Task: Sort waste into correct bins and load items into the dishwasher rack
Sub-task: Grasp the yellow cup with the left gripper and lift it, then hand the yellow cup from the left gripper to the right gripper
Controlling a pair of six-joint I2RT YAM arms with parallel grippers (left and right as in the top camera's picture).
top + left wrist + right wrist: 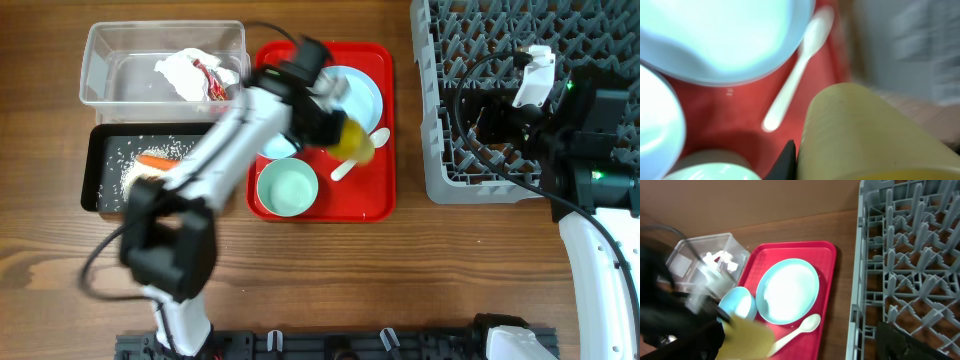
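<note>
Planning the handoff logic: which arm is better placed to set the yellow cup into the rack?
Right. The left gripper holds the yellow cup above the red tray, beside the dishwasher rack. The right gripper hovers over the rack without it.

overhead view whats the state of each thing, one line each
yellow cup: held by left gripper over the red tray
pale blue plate: flat on tray, empty
pale blue bowl: upright on tray
mint-green bowl: upright on tray, empty
white spoon: lying on tray
napkin: in clear tub
red wrapper: in clear tub
carrot piece: in black tray
rice: in black tray
dishwasher rack: no dishes seen
right gripper: over rack, open
</note>
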